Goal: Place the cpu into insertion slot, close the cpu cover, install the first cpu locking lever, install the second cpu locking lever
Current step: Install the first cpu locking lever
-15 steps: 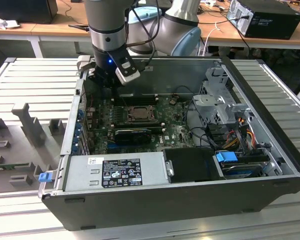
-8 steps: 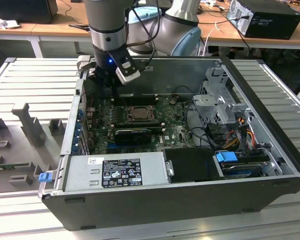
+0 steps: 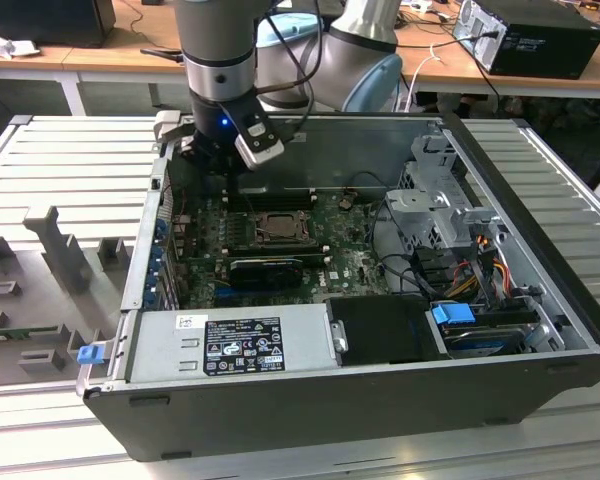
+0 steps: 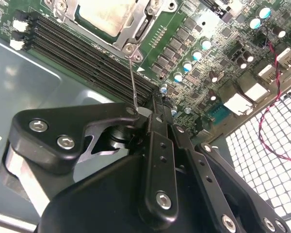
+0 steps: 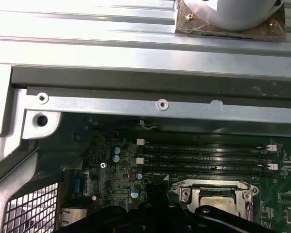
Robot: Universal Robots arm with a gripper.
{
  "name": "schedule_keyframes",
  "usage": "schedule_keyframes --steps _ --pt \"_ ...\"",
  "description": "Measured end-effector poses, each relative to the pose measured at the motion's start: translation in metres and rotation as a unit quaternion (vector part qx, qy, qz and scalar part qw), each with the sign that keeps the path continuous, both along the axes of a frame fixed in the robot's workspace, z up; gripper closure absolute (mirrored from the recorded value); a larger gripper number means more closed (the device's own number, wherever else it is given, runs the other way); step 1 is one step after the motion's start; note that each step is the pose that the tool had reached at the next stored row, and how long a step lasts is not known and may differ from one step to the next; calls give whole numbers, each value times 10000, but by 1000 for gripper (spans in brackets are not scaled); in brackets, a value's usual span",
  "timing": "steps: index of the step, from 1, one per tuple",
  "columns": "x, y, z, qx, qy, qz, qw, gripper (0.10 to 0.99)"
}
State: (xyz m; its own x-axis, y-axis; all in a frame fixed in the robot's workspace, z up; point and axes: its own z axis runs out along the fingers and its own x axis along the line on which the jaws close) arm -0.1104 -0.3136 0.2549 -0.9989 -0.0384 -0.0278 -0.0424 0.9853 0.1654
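Second wrist view: cpu (image 4: 105, 14) under the cpu cover (image 4: 132, 35), a little beyond the pressed-together end effector (image 4: 155, 105).

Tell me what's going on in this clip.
A robot arm is working inside an open computer case. The cpu is already seated, with the cpu cover down over it. In the second wrist view the claw is at the free end of a thin wire locking lever. The lever appears to stand up from the cover's corner and is not yet latched flat.
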Motion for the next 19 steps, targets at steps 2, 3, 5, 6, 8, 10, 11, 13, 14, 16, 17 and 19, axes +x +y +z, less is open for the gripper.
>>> schedule_keyframes --steps 2,3,5,6,8,10,11,13,14,16,17,19 --pt "24 0 -1 1 0 1 10000 980" --pt "33 0 0 0 0 1 10000 980" --pt "52 0 0 0 0 1 10000 980" --pt "64 0 0 0 -1 1 10000 980" --pt "95 0 0 0 0 0 10000 980" --pt "119 0 0 0 1 0 10000 980" --pt "129 0 0 0 0 0 10000 980" --pt "152 0 0 0 0 1 10000 980" --pt "162 0 0 0 0 1 10000 980" --pt "199 0 -1 -1 -1 0 10000 980" --pt "215 0 0 -1 0 0 10000 980" --pt "249 0 -1 -3 0 0 10000 980"
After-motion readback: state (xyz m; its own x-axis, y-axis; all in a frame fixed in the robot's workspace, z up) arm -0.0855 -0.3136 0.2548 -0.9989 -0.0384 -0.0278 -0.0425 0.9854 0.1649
